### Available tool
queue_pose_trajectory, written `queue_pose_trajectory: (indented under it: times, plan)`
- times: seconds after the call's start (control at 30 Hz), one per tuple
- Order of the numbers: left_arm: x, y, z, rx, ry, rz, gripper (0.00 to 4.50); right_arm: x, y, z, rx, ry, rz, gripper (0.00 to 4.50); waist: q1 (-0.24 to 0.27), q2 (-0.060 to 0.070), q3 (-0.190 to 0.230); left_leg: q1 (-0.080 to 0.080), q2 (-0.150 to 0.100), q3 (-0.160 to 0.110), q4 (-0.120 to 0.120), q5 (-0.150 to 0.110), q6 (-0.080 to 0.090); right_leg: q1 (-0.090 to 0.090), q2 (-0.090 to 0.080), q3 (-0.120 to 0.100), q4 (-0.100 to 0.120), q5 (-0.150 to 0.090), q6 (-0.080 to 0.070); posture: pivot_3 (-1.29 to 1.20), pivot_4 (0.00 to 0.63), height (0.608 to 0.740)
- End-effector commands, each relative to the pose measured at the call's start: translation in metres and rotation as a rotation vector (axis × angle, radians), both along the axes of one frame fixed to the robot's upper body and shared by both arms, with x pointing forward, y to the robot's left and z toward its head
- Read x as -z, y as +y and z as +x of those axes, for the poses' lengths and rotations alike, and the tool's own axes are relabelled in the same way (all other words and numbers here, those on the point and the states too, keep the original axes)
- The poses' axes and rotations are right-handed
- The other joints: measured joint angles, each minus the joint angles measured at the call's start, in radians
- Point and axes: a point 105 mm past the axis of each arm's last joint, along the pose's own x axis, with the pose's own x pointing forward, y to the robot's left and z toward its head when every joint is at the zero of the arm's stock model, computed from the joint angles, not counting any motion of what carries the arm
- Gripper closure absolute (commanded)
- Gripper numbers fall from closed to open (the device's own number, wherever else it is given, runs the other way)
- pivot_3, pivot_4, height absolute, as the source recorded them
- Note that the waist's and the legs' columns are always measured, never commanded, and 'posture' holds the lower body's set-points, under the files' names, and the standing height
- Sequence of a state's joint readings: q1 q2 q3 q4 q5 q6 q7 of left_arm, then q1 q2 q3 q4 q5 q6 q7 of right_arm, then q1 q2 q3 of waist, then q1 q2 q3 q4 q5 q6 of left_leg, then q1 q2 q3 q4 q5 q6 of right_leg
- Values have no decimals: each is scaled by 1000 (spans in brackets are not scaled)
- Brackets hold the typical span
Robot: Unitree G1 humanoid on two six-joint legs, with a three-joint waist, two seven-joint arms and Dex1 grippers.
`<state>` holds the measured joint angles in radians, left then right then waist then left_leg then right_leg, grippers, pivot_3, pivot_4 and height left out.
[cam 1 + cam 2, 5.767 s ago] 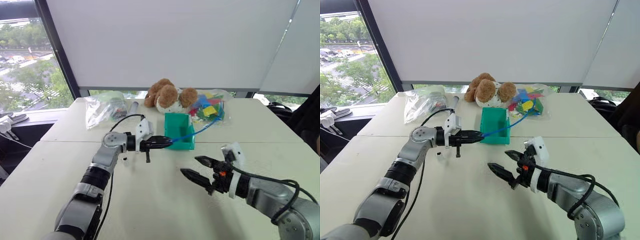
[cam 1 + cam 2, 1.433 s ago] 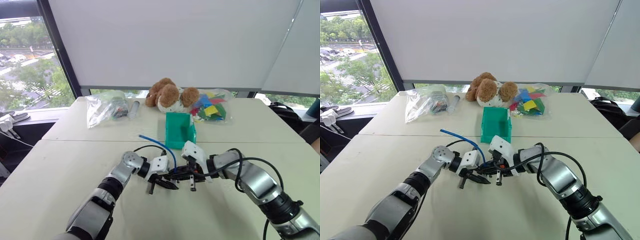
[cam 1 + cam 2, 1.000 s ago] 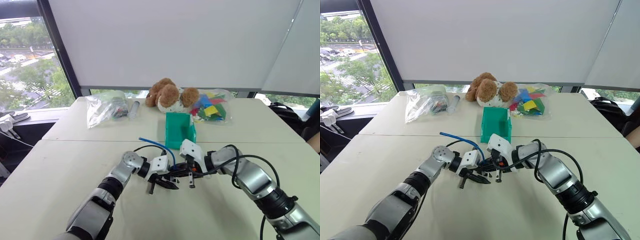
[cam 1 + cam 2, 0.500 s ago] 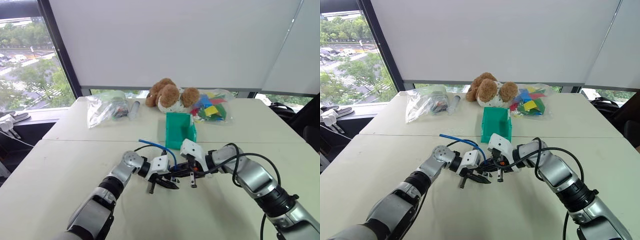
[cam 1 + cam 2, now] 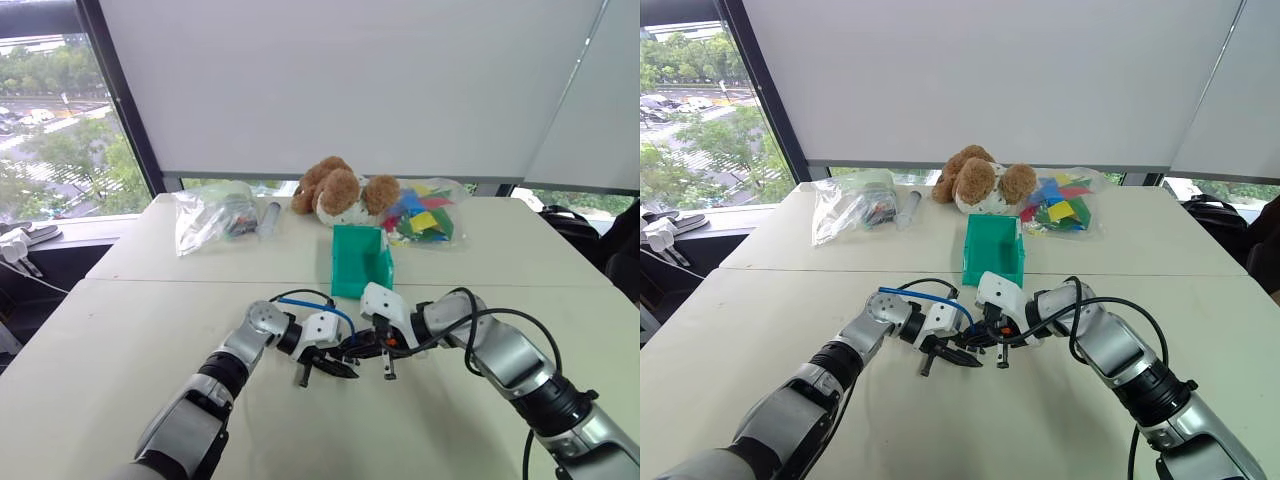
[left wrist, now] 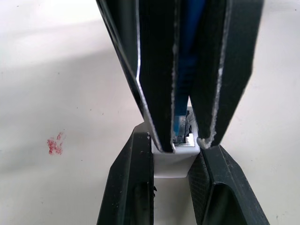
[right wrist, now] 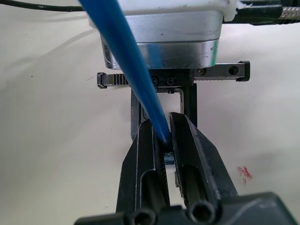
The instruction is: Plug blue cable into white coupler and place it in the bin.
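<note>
— Where are the two grippers?

— Tip to tip over the near half of the table (image 5: 120, 330). The left gripper (image 6: 174, 154) is nipped tight on the white coupler (image 6: 171, 161), and the right gripper (image 7: 165, 140) is squeezed onto the blue cable (image 7: 126, 56) close to its plug end.

— Is the plug in?

— From the left wrist view the blue end sits right at the coupler's mouth, between the right gripper's fingers (image 6: 157, 70). Whether it is fully seated I can't tell; the fingers hide most of it.

— And the rest of the cable?

— It arches up from the grip and runs left over the left wrist, ending above the table.

— The bin?

— The bin (image 5: 358, 262) stands just beyond the grippers, towards the far side, apart from both. Behind it lies a plush dog (image 5: 340, 190), with a bag of coloured pieces (image 5: 420, 215) to its right and another clear bag (image 5: 210, 215) far left.
</note>
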<state>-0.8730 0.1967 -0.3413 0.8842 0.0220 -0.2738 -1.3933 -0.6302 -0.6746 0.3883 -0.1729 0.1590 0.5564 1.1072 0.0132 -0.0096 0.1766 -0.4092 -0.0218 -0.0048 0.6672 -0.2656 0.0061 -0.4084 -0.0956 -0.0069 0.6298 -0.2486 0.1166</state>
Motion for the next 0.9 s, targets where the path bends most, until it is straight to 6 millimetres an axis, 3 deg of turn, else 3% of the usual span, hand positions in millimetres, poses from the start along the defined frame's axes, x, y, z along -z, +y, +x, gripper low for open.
queue_pose_trajectory:
  times: [0.03,0.3,0.53,0.6,0.63,0.8,0.9]
  plan:
    - [2,4,2,-15,-4,26,4105,26,1,-6,-4,72,-39,4500,-1,0,0,0,0,0,0,0,0,0,0,0,0,0,0,0,150,740]
    - [3,7,1,-23,12,22,4105,49,-4,-8,9,123,-72,4500,-4,-2,-5,3,1,0,0,0,0,2,1,0,0,0,0,0,150,740]
    - [-1,13,2,-49,41,-2,4105,36,-4,-5,41,105,-5,4500,-5,-2,-6,3,1,0,0,0,0,2,1,0,0,0,0,0,150,740]
    - [-6,21,0,-56,83,-9,3068,26,-3,-3,56,82,23,4500,-9,-2,-6,2,1,0,0,0,0,2,1,0,0,0,0,0,150,740]
    - [-8,26,0,-64,92,-7,2827,22,-3,-2,63,70,30,4500,-12,-2,-6,2,1,0,-1,0,0,1,1,0,0,0,0,0,150,740]
    - [-28,54,2,-144,86,-49,235,-8,-2,3,95,17,105,4500,-20,-2,-6,1,2,0,-2,0,0,0,0,0,0,0,0,0,150,740]
    - [-50,76,6,-238,98,-124,40,-39,-5,19,149,-78,168,4500,-21,-1,-4,0,1,-1,-1,0,0,-2,-1,0,0,0,0,0,150,740]
